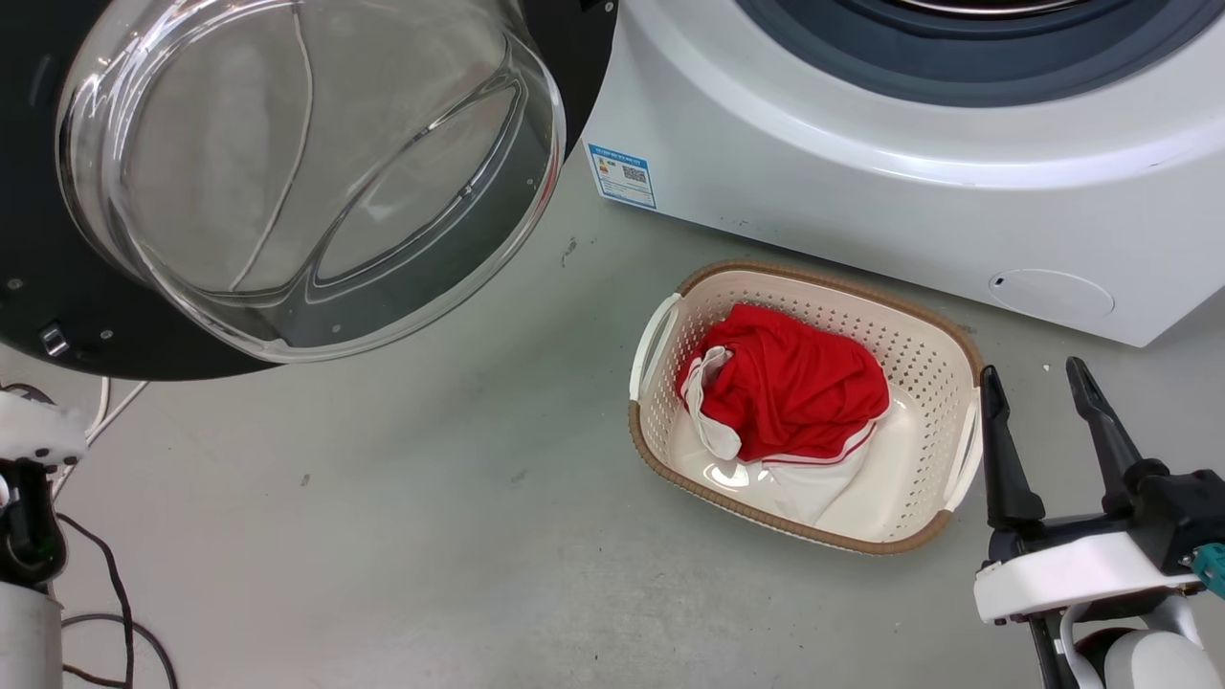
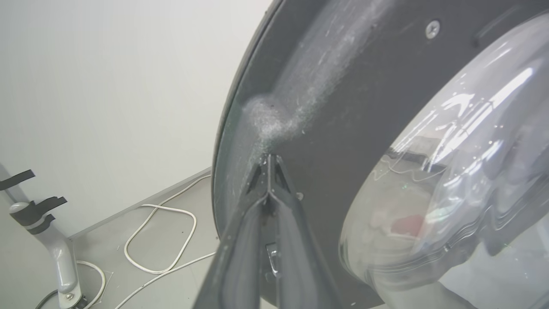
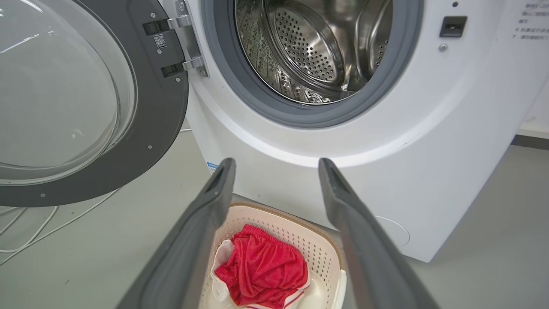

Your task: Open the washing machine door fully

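Hanging wide open on the robot's left, the door (image 1: pixel 306 172) is swung well clear of the washer (image 1: pixel 861 191). Its inner face and bulging glass bowl are turned toward the head camera. From the right wrist view you can see it held by the hinge (image 3: pixel 186 43) at the left edge of the opening, with the steel drum (image 3: pixel 309 47) and grey gasket (image 3: pixel 218 64) fully exposed.

Left end effector (image 2: pixel 269 161): fingers pressed together with nothing between them. The tips are right at the dark inner ring of the door, close to its outer rim and just below a dusty grey smudge. Looks like contact, but I can't tell for sure whether the tips actually touch it. Past the door's edge there's a white wall and a white cable (image 2: pixel 171 209) looped on the floor (image 2: pixel 163 240).

Right end effector (image 1: pixel 1034 371): fingers spread apart, holding nothing, hovering low on the right, just beside the right end of a cream basket (image 1: pixel 924 359). The basket sits on the floor right in front of the washer, with a red garment (image 1: pixel 794 388) with white trim bunched inside. In the right wrist view the basket shows between and below the two fingers.

Also on the washer front: a blue label (image 1: pixel 622 176) at the lower left corner and a round cap (image 1: pixel 1051 293) low on the right.
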